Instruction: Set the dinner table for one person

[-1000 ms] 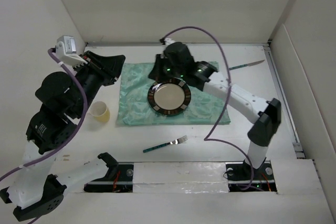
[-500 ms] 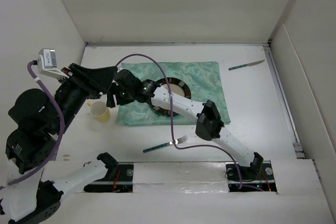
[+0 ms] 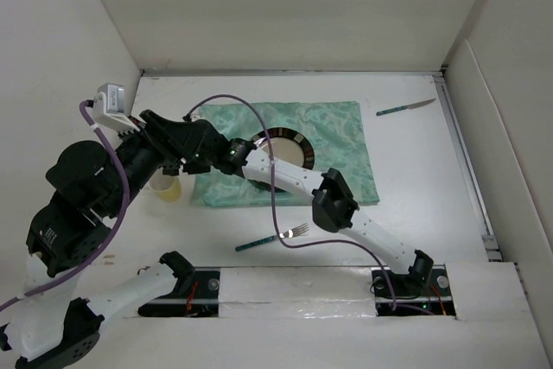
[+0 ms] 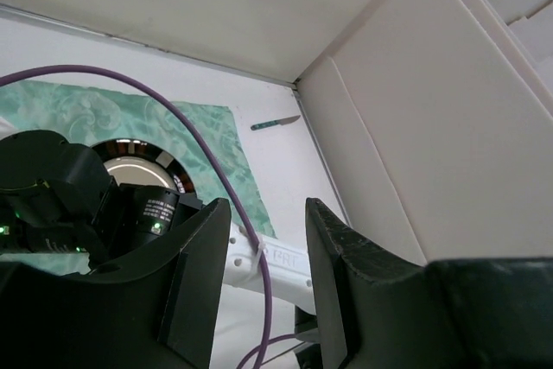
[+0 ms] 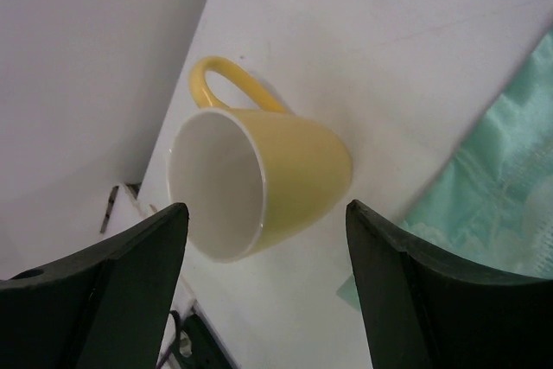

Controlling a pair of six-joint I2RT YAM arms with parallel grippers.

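Reaching across the green mat, the right gripper has left its place over the plate and now hangs at the yellow mug; its jaws, pressed together a second ago, are spread wide, one finger on each side of the cup and neither touching it. The left gripper has stayed high over the same corner and parted about a third of the way, pinching nothing. Mug, plate, fork and knife lie where they did on the dinner table, the mug off the mat's left edge.

How much of a risk crowding is stays open: the right gripper is down at the small cup with the left above it; from above the left arm hides part of the right, so the clearance between them cannot be judged. An off-centre closing finger could tip the mug or shove it toward the left panel. The purple cable loops over the plate and near the fork; it could drag either when the arm pulls back.
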